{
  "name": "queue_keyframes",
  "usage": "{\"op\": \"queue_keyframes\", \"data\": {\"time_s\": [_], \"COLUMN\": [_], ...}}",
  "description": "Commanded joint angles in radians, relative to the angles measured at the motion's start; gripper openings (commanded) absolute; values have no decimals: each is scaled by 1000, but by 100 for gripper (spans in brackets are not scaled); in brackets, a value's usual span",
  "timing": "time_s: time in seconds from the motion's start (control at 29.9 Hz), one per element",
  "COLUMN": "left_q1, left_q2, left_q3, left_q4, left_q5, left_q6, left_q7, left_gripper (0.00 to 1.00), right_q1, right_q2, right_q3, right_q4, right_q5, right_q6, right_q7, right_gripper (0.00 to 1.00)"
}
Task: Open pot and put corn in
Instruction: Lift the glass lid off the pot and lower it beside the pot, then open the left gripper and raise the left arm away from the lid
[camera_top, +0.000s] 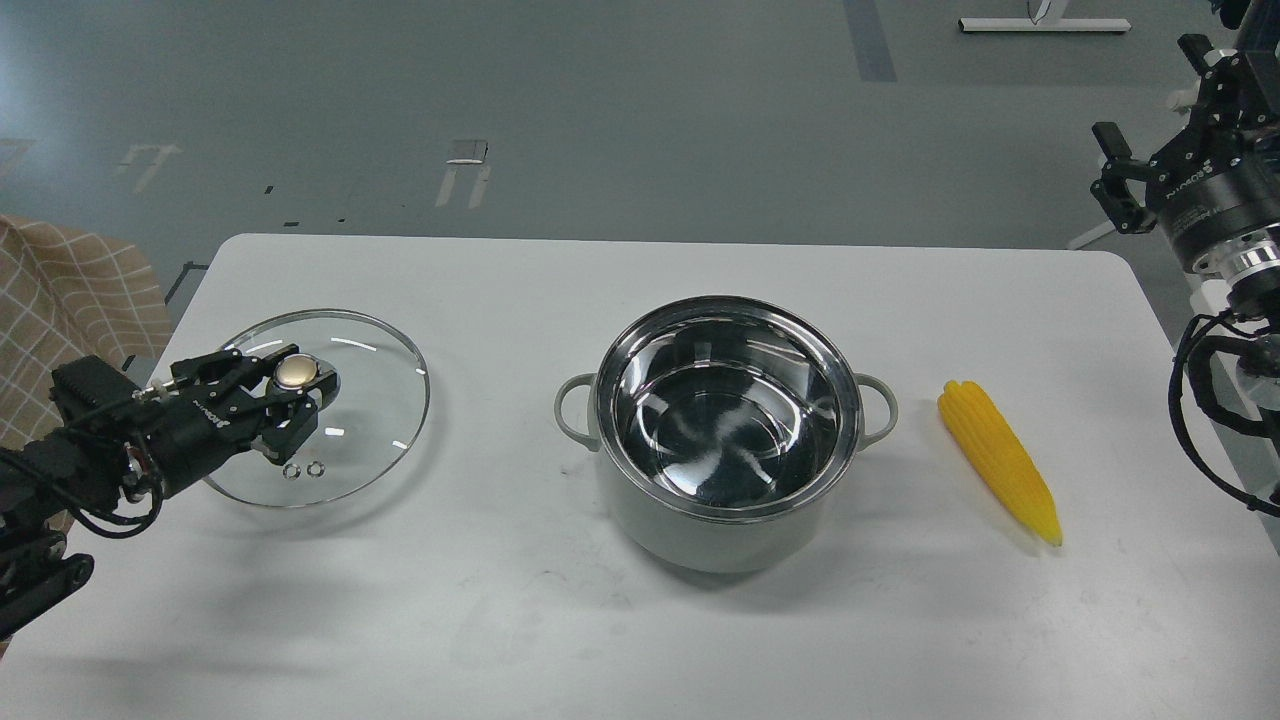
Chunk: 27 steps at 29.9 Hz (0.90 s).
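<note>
The pot (727, 530) stands uncovered in the middle of the white table, its shiny steel inside empty. The corn (998, 460) lies flat on the table to the right of the pot, tip pointing toward the front right. The glass lid (370, 400) sits at the table's left, low over or on the surface. My left gripper (285, 390) is closed around the lid's gold knob (296, 372). My right gripper (1150, 110) is open and empty, held high beyond the table's far right corner, well away from the corn.
A checked beige cloth (70, 300) is beside the table's left side. The table's right edge (1175, 350) runs close to my right arm. The pot's two loop handles (572, 410) point left and right.
</note>
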Motion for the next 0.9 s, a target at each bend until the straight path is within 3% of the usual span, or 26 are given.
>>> {"op": "queue_keyframes", "data": {"time_s": [0.0,0.43,0.5,0.6,0.63,0.87], "left_q1": [17,23,21,23,23,23], "left_q2": [-4,-94,-100,-102,-102,-102], "left_q3": [-1,-1,-1,-1,-1,-1], "left_q4": [3,91,92,92,94,94], "left_q5": [-2,-39,-39,-39,-39,-39], "left_q6": [0,0,0,0,0,0], "left_q7": [0,0,0,0,0,0], "left_gripper": [15,24,30,46,56,65], "right_q1": [-1,-10,-10,-12,-13,-13], "right_q2": [0,0,-2,-2,-2,-2], "right_q3": [0,0,0,0,0,0], "right_q4": [0,0,0,0,0,0], "right_q5": [0,0,0,0,0,0], "right_q6": [0,0,0,0,0,0], "right_q7": [0,0,0,0,0,0], "right_gripper": [100,100,100,100,100,100]}}
